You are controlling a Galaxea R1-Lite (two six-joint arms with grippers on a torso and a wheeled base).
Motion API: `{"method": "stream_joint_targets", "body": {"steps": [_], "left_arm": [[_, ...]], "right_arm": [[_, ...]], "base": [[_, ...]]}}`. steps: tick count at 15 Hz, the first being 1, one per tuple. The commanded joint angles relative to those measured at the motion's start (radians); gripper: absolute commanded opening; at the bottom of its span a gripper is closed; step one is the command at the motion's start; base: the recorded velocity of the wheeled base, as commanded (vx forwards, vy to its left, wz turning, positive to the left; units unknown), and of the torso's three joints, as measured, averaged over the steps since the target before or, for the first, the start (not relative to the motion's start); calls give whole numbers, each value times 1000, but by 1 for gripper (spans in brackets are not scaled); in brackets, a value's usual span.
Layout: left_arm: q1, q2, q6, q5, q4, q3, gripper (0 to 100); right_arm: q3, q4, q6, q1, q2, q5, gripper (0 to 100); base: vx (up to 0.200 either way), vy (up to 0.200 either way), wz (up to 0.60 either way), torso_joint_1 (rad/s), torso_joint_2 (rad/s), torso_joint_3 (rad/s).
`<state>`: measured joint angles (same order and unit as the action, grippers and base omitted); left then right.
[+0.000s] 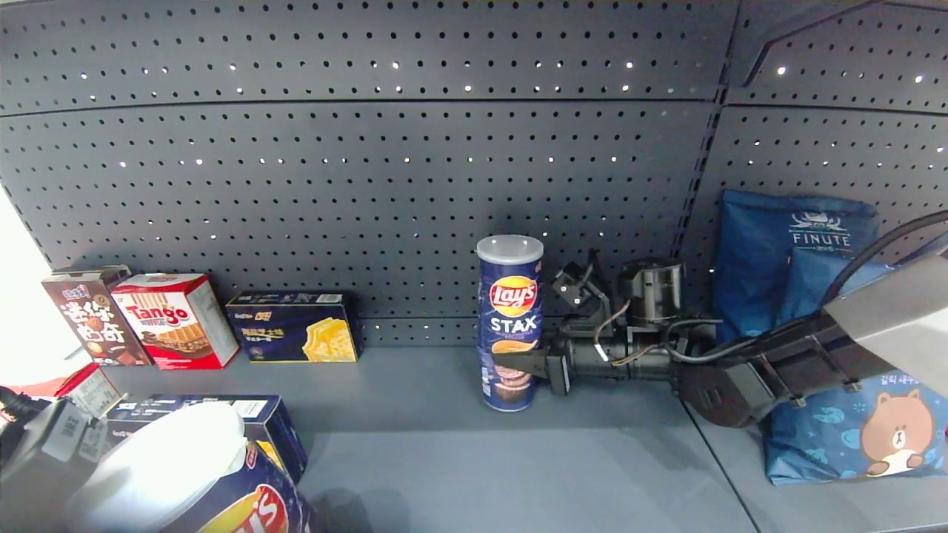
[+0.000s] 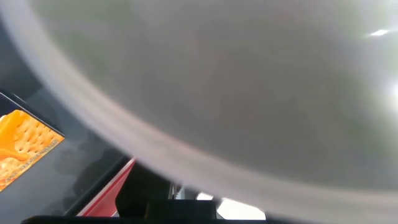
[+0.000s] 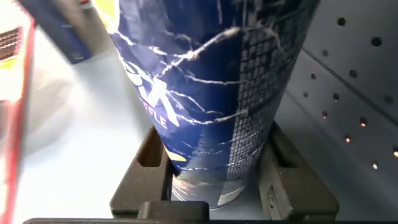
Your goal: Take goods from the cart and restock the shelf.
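Note:
A dark blue chips can [image 1: 509, 333] with a clear lid stands upright on the grey shelf [image 1: 459, 459], close to the pegboard back wall. My right gripper [image 1: 518, 363] comes in from the right and is shut on its lower part. In the right wrist view one black finger [image 3: 146, 168] presses each side of the can [image 3: 211, 93] near its base. A second chips can [image 1: 185, 474] with a white lid sits tilted at the lower left, with my left gripper [image 1: 41, 455] right beside it. Its lid [image 2: 236, 81] is very close in the left wrist view.
Against the back wall on the left stand a brown box [image 1: 89, 314], a red wafer box [image 1: 174, 318] and a dark blue cracker box [image 1: 300, 326]. Blue snack bags [image 1: 796, 252] stand at the right. Another blue box [image 1: 222, 422] lies by the second can.

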<state>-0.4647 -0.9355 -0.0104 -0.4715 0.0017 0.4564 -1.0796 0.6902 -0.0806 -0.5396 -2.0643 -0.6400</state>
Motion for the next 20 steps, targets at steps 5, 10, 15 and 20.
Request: {"method": "stream_joint_targets", "body": {"steps": [5,10,15,20], "left_arm": [[0,14,0,1,1,1,0],[-2,14,1,1,1,-1,0],[-3,14,1,-1,1,-1,0],[-2,14,1,1,3,-2,0]], "right_arm": [[233,51,-1,-54,223,60,0],[461,163,2,-114,309,100,0],[540,180,2,-123,351,102,0],[541,187,-4,-112,348,114,0]], "base": [[0,0,0,0,0,0],[0,0,0,0,0,0],[0,0,0,0,0,0],[0,0,0,0,0,0]]}}
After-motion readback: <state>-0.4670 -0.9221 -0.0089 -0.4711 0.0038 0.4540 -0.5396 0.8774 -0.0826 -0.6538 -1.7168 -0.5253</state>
